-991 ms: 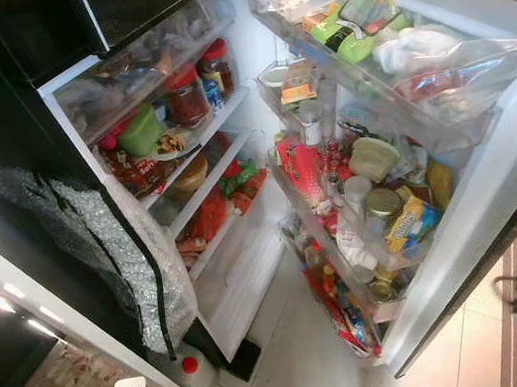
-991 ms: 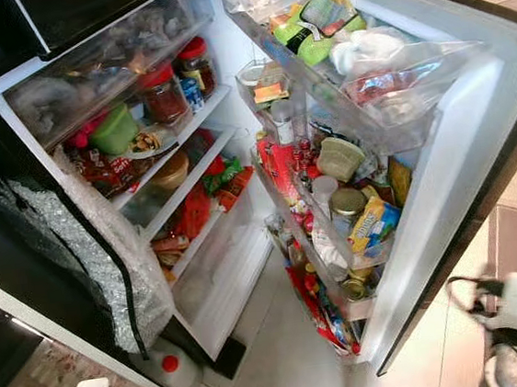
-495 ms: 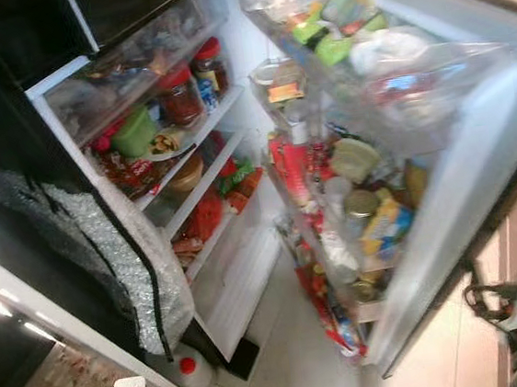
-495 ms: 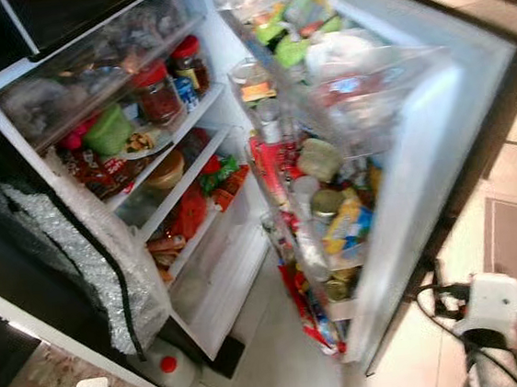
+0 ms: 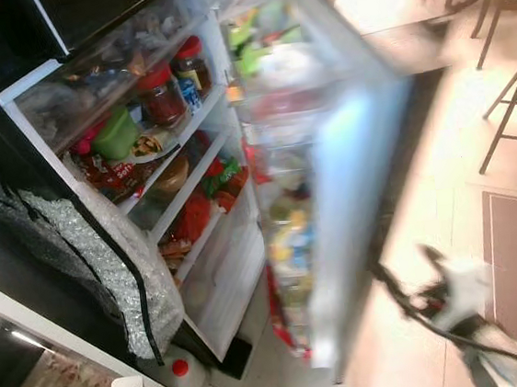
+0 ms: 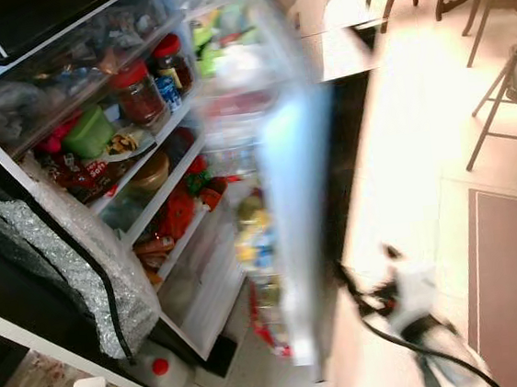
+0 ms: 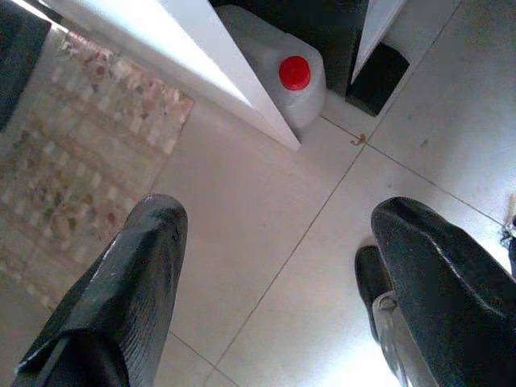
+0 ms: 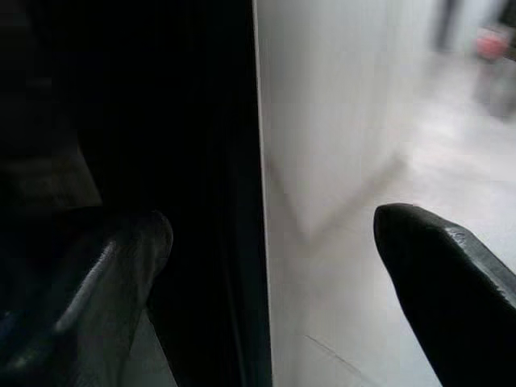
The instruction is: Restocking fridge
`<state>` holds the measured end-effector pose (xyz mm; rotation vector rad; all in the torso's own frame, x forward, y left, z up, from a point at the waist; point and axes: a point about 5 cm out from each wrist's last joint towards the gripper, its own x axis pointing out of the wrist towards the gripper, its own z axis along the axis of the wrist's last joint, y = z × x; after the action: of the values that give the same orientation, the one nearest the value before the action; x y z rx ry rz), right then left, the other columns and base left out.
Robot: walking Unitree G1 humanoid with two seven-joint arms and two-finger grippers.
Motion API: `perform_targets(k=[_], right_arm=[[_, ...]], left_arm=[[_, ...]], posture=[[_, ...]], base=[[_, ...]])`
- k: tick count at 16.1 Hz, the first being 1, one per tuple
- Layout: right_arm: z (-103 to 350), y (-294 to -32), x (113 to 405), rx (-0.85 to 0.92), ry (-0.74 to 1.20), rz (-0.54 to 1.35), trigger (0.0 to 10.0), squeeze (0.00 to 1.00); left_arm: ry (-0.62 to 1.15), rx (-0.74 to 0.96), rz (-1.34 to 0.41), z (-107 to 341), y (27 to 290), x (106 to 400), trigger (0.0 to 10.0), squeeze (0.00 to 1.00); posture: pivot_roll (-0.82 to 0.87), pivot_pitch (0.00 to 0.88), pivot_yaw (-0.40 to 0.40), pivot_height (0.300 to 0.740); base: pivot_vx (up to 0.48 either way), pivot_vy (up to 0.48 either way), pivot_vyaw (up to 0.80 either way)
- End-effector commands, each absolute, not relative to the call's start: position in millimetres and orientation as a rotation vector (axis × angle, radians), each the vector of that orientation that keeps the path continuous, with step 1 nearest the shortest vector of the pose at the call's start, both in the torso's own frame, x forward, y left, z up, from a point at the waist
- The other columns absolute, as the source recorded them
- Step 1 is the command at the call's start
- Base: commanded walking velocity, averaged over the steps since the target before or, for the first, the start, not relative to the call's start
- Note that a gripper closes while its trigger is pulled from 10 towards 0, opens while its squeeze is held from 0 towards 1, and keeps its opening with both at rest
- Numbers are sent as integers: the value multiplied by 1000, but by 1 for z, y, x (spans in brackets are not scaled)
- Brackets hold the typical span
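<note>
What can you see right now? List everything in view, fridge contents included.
fridge door: one, white, swung partway, blurred, shelves crowded with items
jars: two, red-lidded, upper fridge shelf
container: one, green, left of the jars
packets: several, red and green, middle shelves
jug: one, white with red cap, floor at fridge base
silver bag: one, hanging left of the shelves
chairs: wooden, far right
left pincer: black, open, above floor tiles
right pincer: black, open, near the door edge

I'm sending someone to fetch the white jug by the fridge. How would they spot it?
Look at the open fridge, then down to the floor at its lower left corner. The white plastic jug stands there, by a dark block, marked by its red cap.
</note>
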<state>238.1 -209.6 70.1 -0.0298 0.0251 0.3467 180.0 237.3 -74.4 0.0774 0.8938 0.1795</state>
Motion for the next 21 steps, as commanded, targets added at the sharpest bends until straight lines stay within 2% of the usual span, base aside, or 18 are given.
perform_targets(k=[1,9,14,16,21], right_arm=[[81,-193,243,-17,3,451,10000,0],[99,-129,290,-36,4,787,10000,0],[98,-79,301,-44,25,999,10000,0],[96,-60,306,-38,39,1037,10000,0],[94,-45,320,-43,62,1053,10000,0]], left_arm=[[904,80,201,-76,240,176,10000,0],[903,65,222,-76,237,176,10000,0],[897,57,229,-76,236,177,10000,0],[896,55,234,-76,236,177,10000,0],[892,50,246,-76,236,177,10000,0]], posture=[[-120,35,89,740],[-102,17,70,740],[-86,0,61,740],[-78,0,60,740],[-65,0,54,740]], base=[[0,0,0],[0,0,0],[0,0,0],[0,0,0],[0,0,0]])
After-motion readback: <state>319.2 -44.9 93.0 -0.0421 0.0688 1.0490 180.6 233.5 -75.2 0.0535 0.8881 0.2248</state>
